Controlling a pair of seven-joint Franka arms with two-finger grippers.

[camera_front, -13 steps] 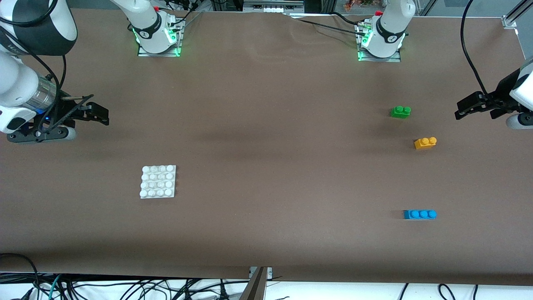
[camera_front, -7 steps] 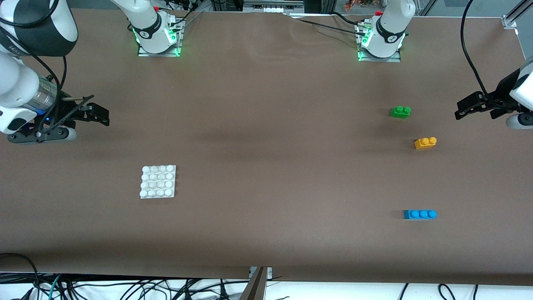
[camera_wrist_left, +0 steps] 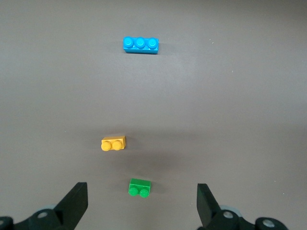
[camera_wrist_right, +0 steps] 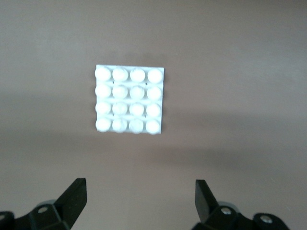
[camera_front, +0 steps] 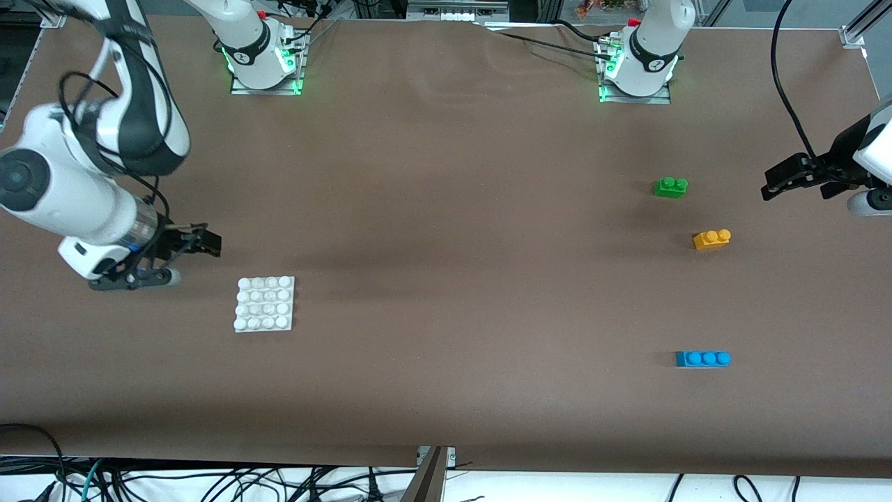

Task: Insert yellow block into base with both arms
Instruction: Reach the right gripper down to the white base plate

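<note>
Near the base our right gripper hovers, fingers spread; our left gripper waits, spread too — grabbing the green brick, not the yellow block, remains the risk.

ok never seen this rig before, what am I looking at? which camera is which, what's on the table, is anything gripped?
Two white robot arms are bolted along one edge of a brown table. The wide picture comes from a high camera facing them; the other two come from cameras on each arm's wrist, looking down past its black fingers.

The right gripper hangs open near the base, a white studded plate that shows in its wrist view. The left gripper waits open at its own end of the table, above three bricks: the green brick, the yellow block and, nearest the front camera, the blue brick. Its wrist view shows all three.

Nothing is gripped; every piece lies loose on the table.
</note>
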